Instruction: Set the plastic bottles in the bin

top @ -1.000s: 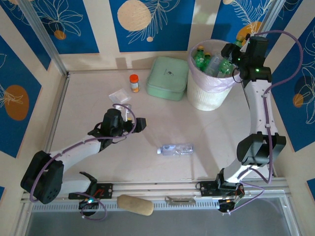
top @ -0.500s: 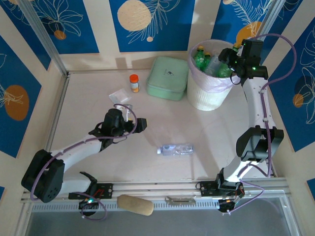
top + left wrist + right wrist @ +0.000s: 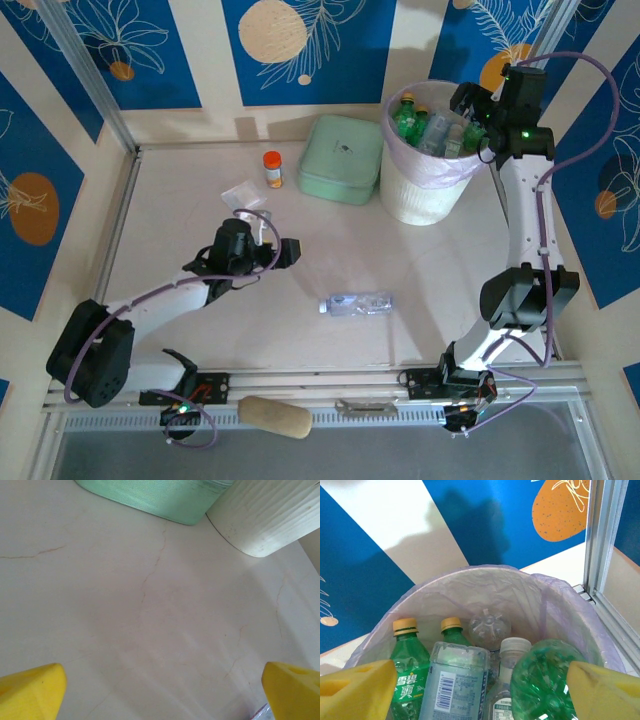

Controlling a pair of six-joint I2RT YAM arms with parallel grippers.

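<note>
Your right gripper (image 3: 481, 692) hangs over the bin (image 3: 485, 586), yellow fingers (image 3: 355, 687) spread wide apart. Inside, you see green and clear plastic bottles (image 3: 452, 682) packed together, two green ones with yellow caps.

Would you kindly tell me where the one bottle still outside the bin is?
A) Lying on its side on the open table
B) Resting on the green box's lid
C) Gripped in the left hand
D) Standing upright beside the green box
A: the clear bottle lies on its side on the bare table, nearer the arm bases than the bin.
</note>
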